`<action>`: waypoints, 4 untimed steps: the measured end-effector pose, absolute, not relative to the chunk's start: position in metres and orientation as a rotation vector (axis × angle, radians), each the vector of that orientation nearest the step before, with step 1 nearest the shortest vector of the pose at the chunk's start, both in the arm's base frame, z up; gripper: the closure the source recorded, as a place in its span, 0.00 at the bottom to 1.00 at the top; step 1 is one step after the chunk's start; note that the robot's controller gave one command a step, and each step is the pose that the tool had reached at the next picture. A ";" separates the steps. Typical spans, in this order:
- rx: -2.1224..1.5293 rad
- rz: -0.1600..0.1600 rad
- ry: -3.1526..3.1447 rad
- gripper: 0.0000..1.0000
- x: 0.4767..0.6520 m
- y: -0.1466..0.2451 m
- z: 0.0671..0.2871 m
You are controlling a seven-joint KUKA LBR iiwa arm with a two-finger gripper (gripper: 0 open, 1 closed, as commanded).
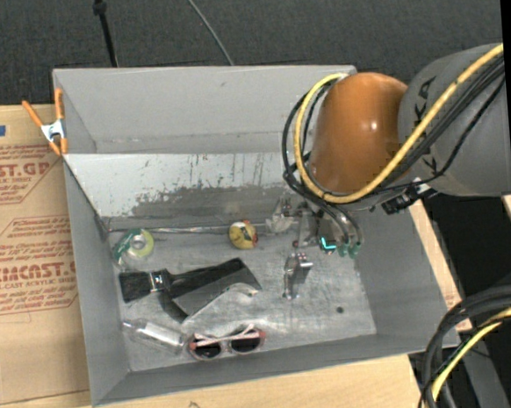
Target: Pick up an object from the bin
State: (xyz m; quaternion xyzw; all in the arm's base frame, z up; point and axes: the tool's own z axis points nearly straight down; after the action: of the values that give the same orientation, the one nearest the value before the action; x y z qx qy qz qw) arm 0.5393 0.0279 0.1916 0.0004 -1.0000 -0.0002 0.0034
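**A:** What could go wrong from here?

**B:** Starting at the bin's left, the black brush [178,282] seems to touch the black-handled blade tool, so a grab there may drag both. The yellow-and-red ball [243,235] by the back wall would likely roll away. The pincer [295,277] hangs over bare floor just right of them, with nothing seen in it. Wide or narrow, I cannot tell.

**A:** And the surface?

**B:** The bin [334,311] has a scuffed grey metal floor, probably slick, and steep walls. The free room lies toward the right wall.
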 end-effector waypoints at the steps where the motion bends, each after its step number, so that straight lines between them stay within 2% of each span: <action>1: 0.000 -0.001 -3.143 0.00 0.541 0.028 0.196; 2: -0.045 0.000 -3.151 0.00 0.518 0.054 0.156; 3: 0.018 0.000 -3.129 0.00 0.543 0.069 0.147; 4: 0.036 -0.003 -3.158 0.00 0.541 0.078 0.127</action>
State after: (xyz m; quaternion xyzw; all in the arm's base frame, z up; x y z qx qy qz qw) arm 0.5406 0.0782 0.1270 0.0113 -0.9999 -0.0011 -0.0085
